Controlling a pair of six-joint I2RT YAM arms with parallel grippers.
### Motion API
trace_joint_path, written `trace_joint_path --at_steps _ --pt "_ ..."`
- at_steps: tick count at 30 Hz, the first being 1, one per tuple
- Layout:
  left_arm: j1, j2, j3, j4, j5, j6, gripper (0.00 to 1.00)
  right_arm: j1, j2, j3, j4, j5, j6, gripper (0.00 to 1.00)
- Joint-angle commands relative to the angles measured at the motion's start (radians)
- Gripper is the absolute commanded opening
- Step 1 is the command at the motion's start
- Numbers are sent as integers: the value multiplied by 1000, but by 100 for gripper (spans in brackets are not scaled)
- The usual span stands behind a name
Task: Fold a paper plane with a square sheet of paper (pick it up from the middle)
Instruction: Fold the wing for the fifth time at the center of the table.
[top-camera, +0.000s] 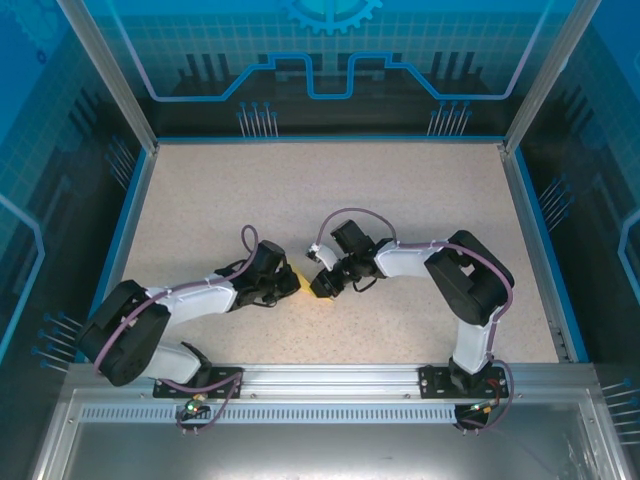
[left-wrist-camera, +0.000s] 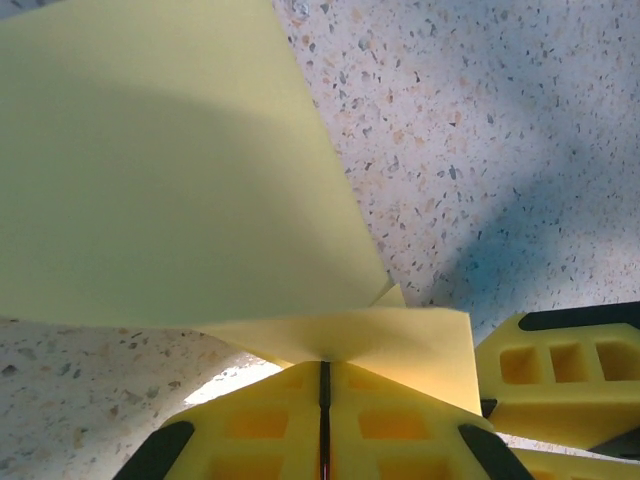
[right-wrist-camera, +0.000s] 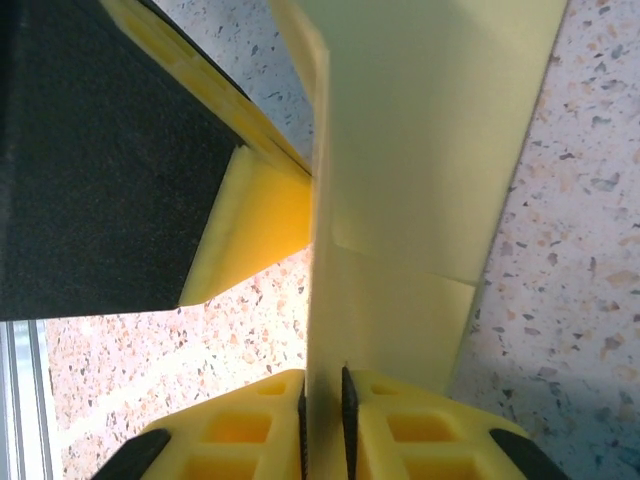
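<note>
Left wrist, smooth creased square sheet of paper, speckled table

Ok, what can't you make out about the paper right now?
Top view: paper mostly hidden between left gripper and right gripper; folds too small to read.
Left wrist view: paper cut off by top and left edges.
Right wrist view: paper edge-on, blurred, cut off at top; creases unclear.

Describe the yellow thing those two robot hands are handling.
On the speckled table, look a little in front of the centre, about mid-width. There the left hand pinches, and the right hand's open fingers straddle, a folded yellow paper sheet: thin, flat and pale, unlike the hands' chunky yellow fingers.
</note>
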Motion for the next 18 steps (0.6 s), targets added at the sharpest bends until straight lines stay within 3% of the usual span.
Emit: trace_joint_path --at_steps 1,8,13,18 --pt "-2 13 -11 2 -20 -11 9 9 -13 13 -18 -6 -1 22" --pt "-2 33 -8 9 -18 -11 9 8 -45 8 -36 17 -6 20" --pt "-2 24 -2 12 -15 -9 9 9 -15 25 -64 22 -19 6" --pt "-2 -1 3 2 -19 2 9 12 -3 31 -39 -51 23 0"
